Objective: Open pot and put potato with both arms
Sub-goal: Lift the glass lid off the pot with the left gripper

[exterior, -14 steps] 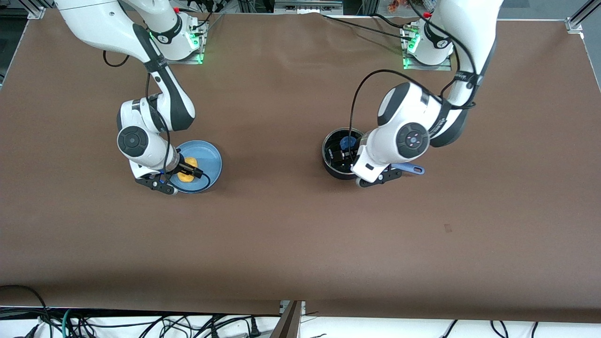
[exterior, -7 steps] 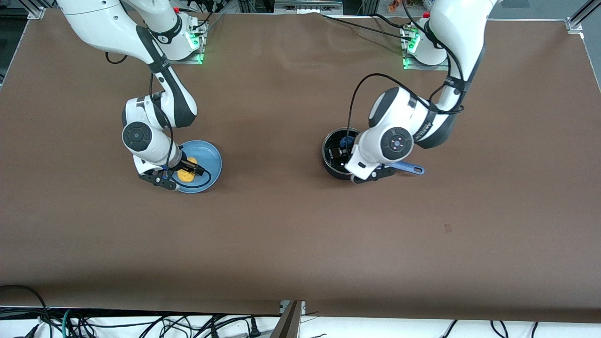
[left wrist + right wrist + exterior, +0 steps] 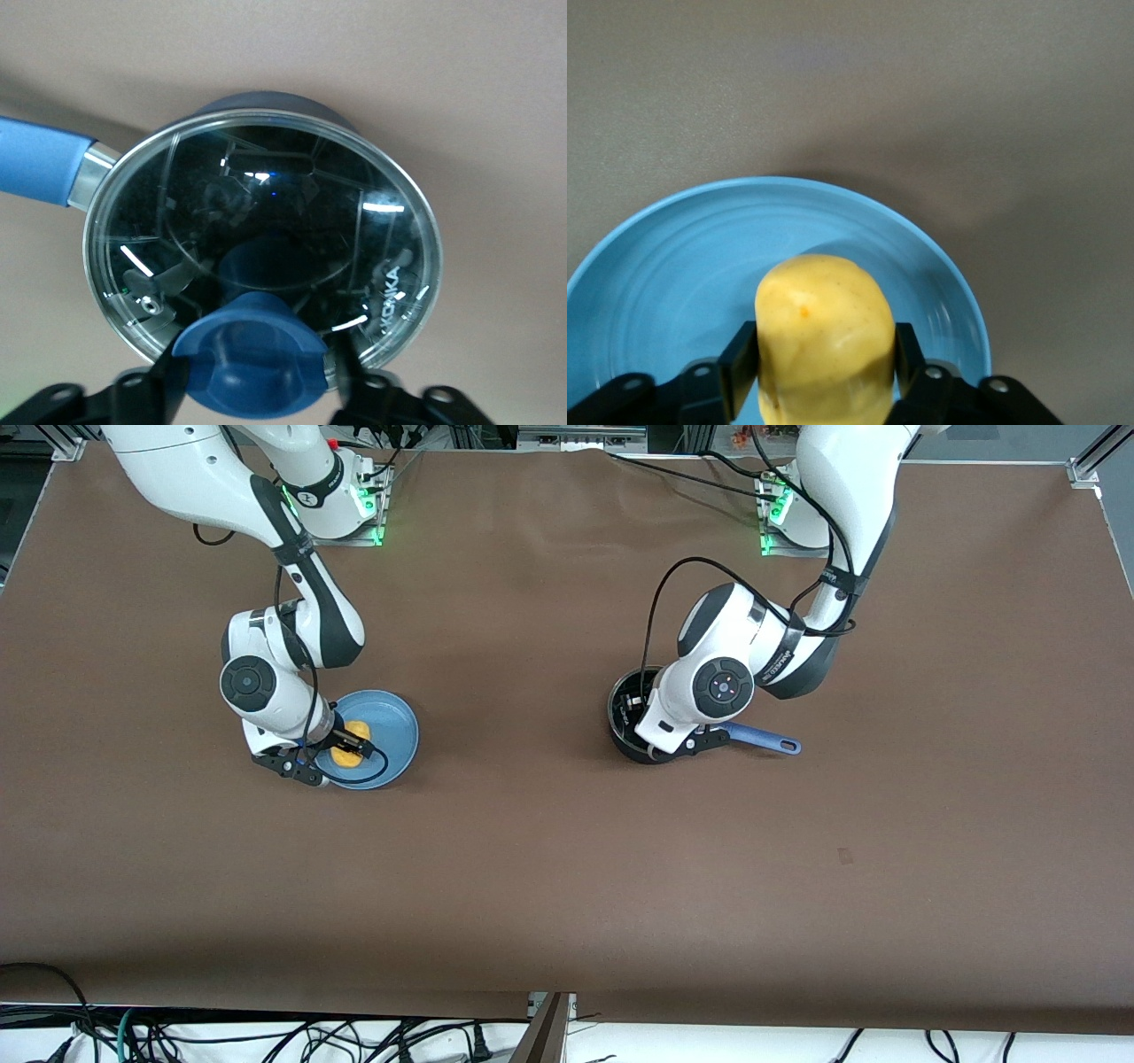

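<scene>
The black pot (image 3: 620, 710) stands at the left arm's end of the table, its blue handle (image 3: 767, 740) pointing toward that end. In the left wrist view the glass lid (image 3: 266, 212) sits on the pot, and my left gripper (image 3: 257, 390) is closing on its blue knob (image 3: 252, 359). In the front view the left wrist covers the knob. My right gripper (image 3: 824, 372) is closing on the yellow potato (image 3: 824, 323), low over the light-blue plate (image 3: 673, 266). In the front view the potato (image 3: 341, 757) and the right gripper (image 3: 347, 746) are at the plate (image 3: 394, 731).
The plate lies at the right arm's end of the table, about level with the pot. Brown table surface lies between the plate and the pot and nearer to the front camera. Cables hang along the table's near edge.
The left arm's wrist has shifted over the pot and now hides the knob in the front view. The right wrist has turned slightly over the plate, with the potato still between its fingers.
</scene>
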`<state>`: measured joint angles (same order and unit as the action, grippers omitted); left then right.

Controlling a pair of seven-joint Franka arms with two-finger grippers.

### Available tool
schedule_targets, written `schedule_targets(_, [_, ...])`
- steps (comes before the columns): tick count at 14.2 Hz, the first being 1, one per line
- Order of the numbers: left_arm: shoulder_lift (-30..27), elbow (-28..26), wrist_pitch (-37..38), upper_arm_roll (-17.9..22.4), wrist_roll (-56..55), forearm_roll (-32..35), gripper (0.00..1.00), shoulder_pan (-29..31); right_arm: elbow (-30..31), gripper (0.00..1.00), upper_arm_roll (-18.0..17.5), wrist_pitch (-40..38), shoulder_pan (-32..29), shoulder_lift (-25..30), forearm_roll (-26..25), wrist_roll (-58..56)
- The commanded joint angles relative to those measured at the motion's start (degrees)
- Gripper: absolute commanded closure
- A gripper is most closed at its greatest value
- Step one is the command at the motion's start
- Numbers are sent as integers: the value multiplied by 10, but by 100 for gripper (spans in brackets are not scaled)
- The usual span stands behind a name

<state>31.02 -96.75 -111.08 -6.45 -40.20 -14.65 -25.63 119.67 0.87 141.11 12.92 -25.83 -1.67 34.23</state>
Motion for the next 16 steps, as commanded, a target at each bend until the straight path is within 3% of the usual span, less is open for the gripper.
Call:
schedule_targets(1, [3,-1,-4,4,-3,10,59,-5,17,42,-3,9,-2,14,9,1])
schedule_targets(2, [3,-1,-3,4,0,10,67,-4,17,46,-2,9,-2,14,10,0])
schedule_targets(4, [2,0,0,4,3,10,91,-1,14,52,-3,8,-2,15,10,1])
schedule_targets(8, [-2,7,15,7,4,10,93,8,7,57,-8,3,0,18,9,1])
schedule_targets(10, [-4,26,27,8,6,10,100,27,-5,57,-13,-2,2,28,9,-3])
schedule_targets(16, [-1,132,166,11,135,16,100,130,-126,57,-74,-127,9,32,11,7])
